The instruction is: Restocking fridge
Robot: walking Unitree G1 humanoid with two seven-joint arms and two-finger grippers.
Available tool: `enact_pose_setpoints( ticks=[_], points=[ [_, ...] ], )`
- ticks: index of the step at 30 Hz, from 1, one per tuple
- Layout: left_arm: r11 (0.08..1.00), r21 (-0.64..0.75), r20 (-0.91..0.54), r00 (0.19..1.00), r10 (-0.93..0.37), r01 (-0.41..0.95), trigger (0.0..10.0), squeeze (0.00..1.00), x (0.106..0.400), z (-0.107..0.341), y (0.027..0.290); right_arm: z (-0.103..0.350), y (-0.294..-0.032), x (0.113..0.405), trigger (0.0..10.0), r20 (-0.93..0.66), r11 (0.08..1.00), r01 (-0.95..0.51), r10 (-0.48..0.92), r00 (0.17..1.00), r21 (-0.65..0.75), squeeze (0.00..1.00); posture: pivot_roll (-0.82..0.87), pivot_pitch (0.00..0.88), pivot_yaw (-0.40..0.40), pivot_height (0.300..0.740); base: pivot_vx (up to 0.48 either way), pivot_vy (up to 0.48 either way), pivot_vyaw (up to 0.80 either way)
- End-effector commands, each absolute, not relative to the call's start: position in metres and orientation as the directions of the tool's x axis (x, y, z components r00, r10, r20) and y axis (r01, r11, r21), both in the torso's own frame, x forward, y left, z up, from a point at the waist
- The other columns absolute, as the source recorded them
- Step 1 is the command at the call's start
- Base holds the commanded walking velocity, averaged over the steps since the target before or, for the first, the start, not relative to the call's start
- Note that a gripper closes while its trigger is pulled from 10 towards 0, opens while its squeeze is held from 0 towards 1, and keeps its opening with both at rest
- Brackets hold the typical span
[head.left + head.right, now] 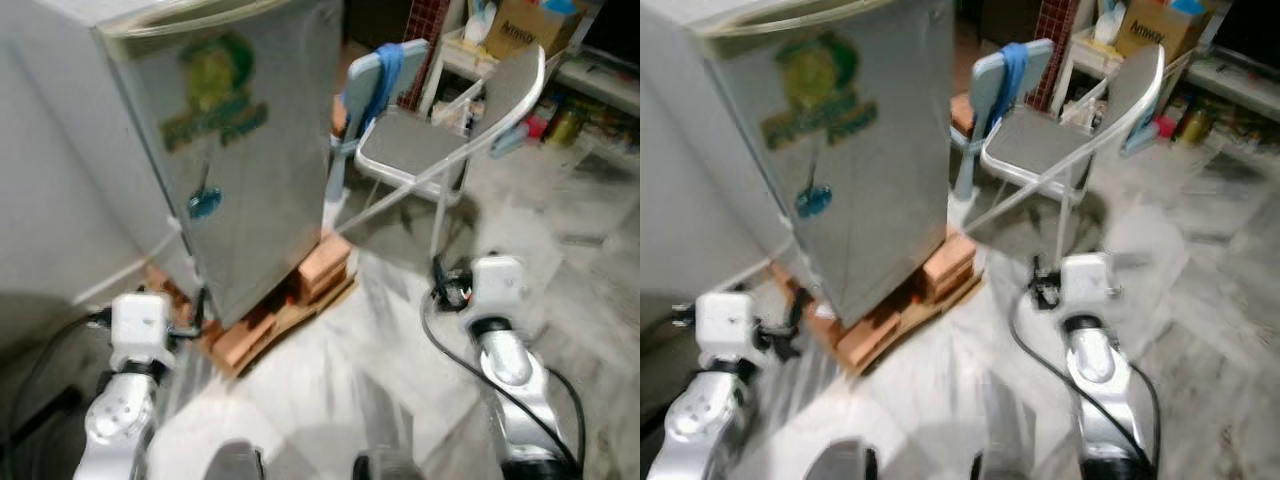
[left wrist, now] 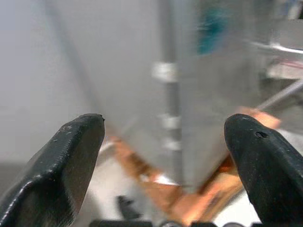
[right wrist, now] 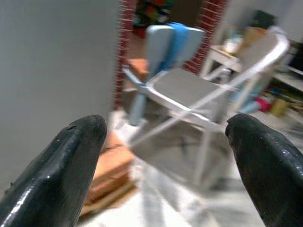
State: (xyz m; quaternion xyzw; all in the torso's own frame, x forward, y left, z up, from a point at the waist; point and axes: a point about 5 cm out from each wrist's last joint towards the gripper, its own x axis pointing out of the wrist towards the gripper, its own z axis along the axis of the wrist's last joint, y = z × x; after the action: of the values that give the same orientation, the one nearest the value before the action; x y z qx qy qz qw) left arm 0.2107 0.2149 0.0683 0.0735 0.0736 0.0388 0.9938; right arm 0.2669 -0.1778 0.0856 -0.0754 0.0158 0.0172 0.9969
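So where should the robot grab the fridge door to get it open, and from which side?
Probably the fridge door's edge near the left gripper, where white hinge-like fittings make the opening side uncertain. No handle is visible on the stickered front. Approach from the front-left, fingers spread around that vertical edge. The fridge sits raised on bricks, so pull gently.

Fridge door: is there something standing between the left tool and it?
Nothing visible does. The left tool is open and empty, pointing at the closed fridge, which sits on bricks. The folding chair stands off to the fridge's right.
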Motion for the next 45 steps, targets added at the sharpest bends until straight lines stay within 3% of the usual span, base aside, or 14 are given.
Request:
enact_pose_setpoints(
  ticks=[1, 9, 22, 45],
  points=[
    [0.990, 0.136, -0.156, 0.986, 0.066, -0.045, 10.0, 0.00, 0.209, 0.065, 0.207, 0.090, -0.184, 0.269, 10.0, -0.020, 0.987, -0.015, 0.012, 1.000, -0.161, 0.00, 0.14, 0.093, -0.014, 0.740, 0.000, 0.480, 0.00],
    [0.991, 0.128, -0.162, 0.985, 0.052, -0.031, 10.0, 0.00, 0.211, 0.063, 0.202, 0.088, -0.187, 0.269, 10.0, -0.023, 0.986, -0.009, 0.005, 1.000, -0.166, 0.00, 0.13, 0.087, -0.016, 0.740, 0.000, 0.478, 0.00],
    [0.990, 0.141, -0.152, 0.988, 0.040, -0.018, 10.0, 0.00, 0.212, 0.064, 0.200, 0.087, -0.184, 0.268, 10.0, -0.036, 0.987, -0.005, -0.001, 0.999, -0.161, 0.00, 0.13, 0.091, -0.018, 0.740, 0.000, 0.479, -0.76],
    [0.987, 0.163, -0.123, 0.992, 0.006, 0.014, 10.0, 0.00, 0.215, 0.067, 0.195, 0.084, -0.182, 0.266, 10.0, -0.047, 0.986, -0.017, 0.009, 0.999, -0.166, 0.00, 0.13, 0.095, -0.019, 0.740, 0.000, 0.000, -0.80]
  ],
)
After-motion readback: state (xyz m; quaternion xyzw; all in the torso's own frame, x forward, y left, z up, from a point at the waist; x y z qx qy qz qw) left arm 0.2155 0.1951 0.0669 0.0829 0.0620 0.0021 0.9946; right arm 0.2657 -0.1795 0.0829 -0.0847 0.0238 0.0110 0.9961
